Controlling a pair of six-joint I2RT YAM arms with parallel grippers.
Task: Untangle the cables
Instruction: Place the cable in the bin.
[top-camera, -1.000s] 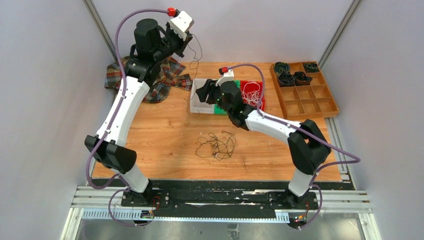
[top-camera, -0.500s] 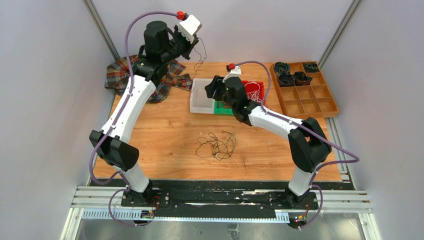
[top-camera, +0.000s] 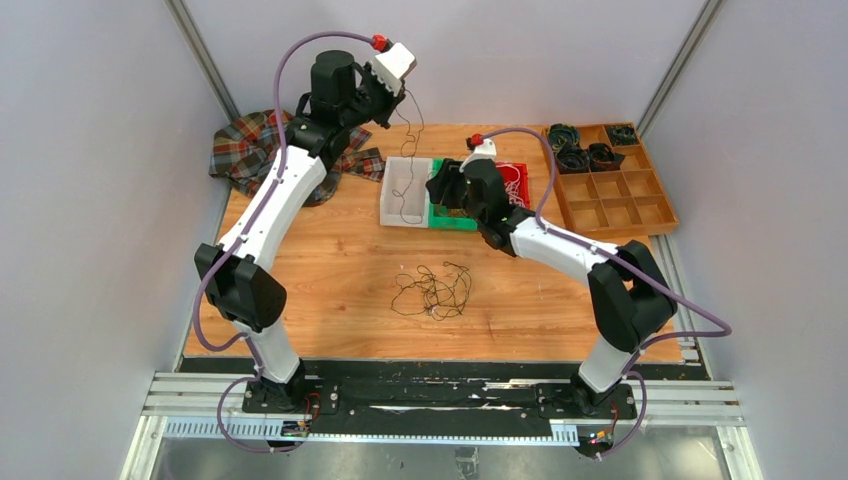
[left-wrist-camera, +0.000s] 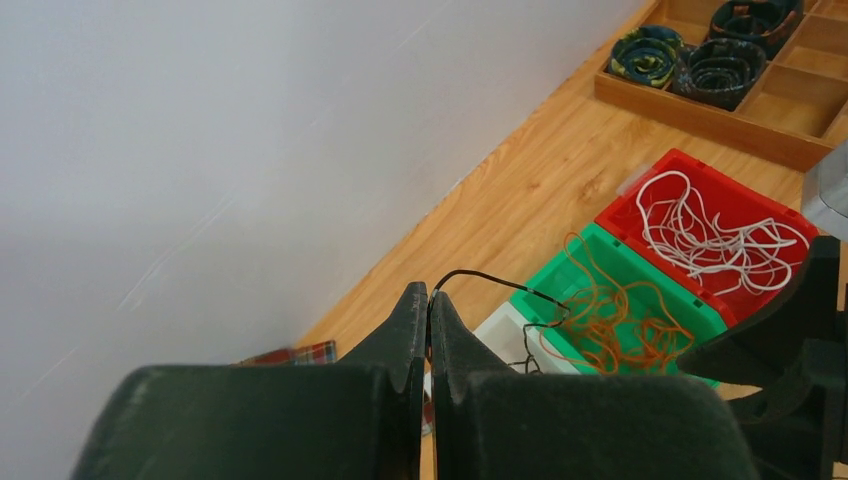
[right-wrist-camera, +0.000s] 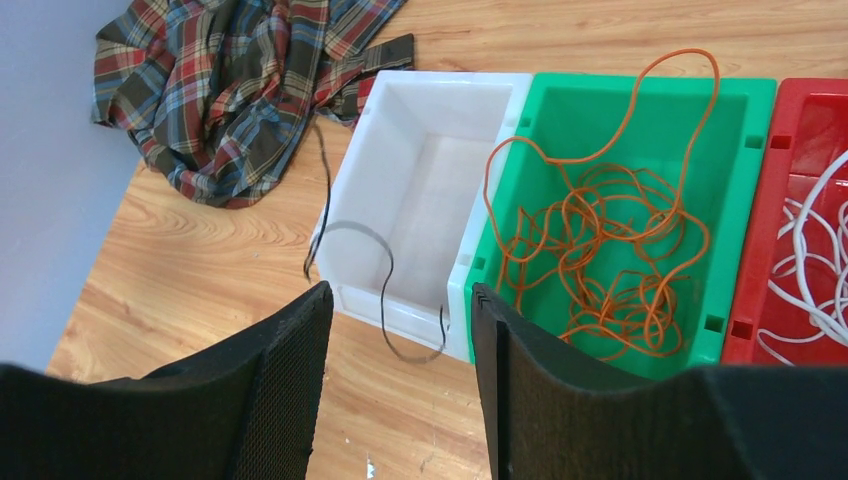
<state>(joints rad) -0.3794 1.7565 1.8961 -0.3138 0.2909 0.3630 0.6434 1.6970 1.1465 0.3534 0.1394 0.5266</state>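
Observation:
A loose tangle of thin black cables (top-camera: 432, 290) lies on the wooden table (top-camera: 320, 270) in front of the bins. My left gripper (left-wrist-camera: 430, 296) is raised high at the back and is shut on one black cable (left-wrist-camera: 490, 275). That cable (top-camera: 418, 135) hangs down from it into the white bin (top-camera: 400, 190), and its lower loops (right-wrist-camera: 386, 290) dangle over the bin's near wall. My right gripper (right-wrist-camera: 400, 295) hovers open and holds nothing, just in front of the white bin and the green bin (right-wrist-camera: 640, 130). Orange cables (right-wrist-camera: 600, 240) fill the green bin; white cables (left-wrist-camera: 715, 235) lie in the red bin (left-wrist-camera: 690, 165).
A plaid cloth (top-camera: 255, 145) is bunched at the table's back left corner. At the back right stands a wooden compartment tray (top-camera: 610, 200) with dark coiled rolls (top-camera: 580, 155) in its far cells. Grey walls close in on both sides.
My left arm has swung to the right, carrying the hanging black cable from beside the white bin to over it. My right gripper has shifted right, from over the white bin towards the green one.

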